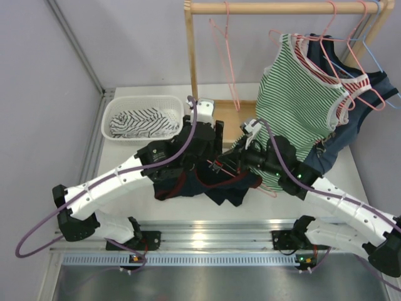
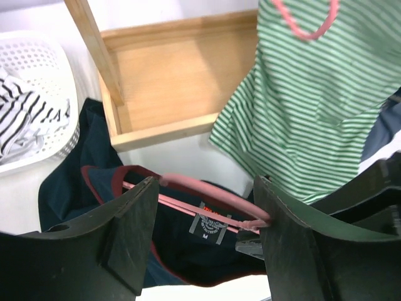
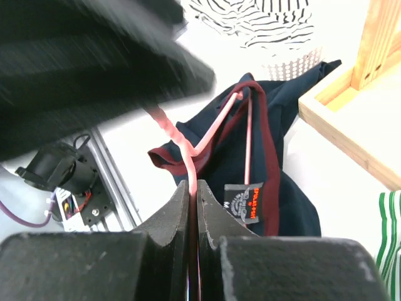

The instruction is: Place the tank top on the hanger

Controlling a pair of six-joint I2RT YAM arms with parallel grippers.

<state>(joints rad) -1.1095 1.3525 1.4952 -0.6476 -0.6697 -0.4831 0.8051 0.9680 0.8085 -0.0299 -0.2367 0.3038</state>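
Right wrist cam: right gripper [image 3: 193, 207] fingers pinched on pink hanger [image 3: 169, 132] wire, w/ tank top [image 3: 294, 207] bunched beneath — left gripper [image 2: 205, 194] fingers spread wide either side of hanger.

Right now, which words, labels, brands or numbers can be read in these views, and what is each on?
"M": size mark on the neck label of the navy tank top, left wrist view.
Emblem and brand lettering on that label: too small to read.
Orange lettering on the label's side, right wrist view: blurred, unreadable.
Nothing else legible in any view.
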